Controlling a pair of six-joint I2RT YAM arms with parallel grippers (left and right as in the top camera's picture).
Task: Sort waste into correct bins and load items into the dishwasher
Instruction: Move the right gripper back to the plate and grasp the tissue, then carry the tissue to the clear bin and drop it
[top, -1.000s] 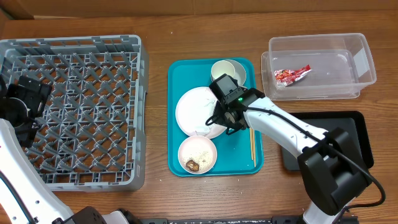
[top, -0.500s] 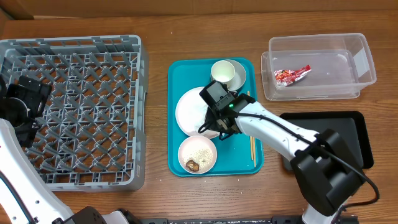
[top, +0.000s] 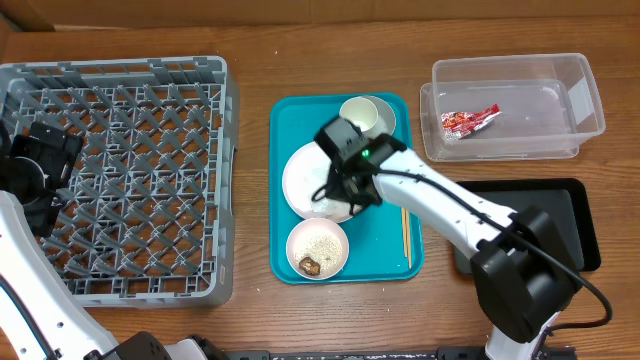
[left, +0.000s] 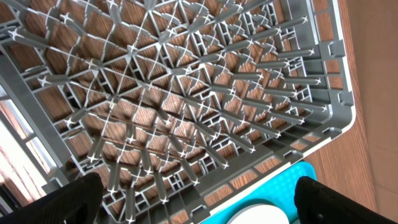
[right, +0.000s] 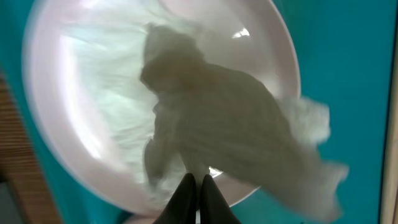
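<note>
Right gripper (right: 196, 186) jaws apparently pinched; left gripper (left: 198, 200) wide.

the tissue (right: 224, 143) and plate (right: 74, 130) are blurred in the right wrist view.

Overhead evenly lit, sharp; right wrist view motion-blurred.

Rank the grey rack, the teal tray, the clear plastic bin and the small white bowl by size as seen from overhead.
1. Grey plastic dish rack, largest by far.
2. Teal rectangular tray.
3. Clear plastic bin, its footprint plainly smaller than the tray's.
4. Small white bowl holding crumbs, the smallest.
</note>
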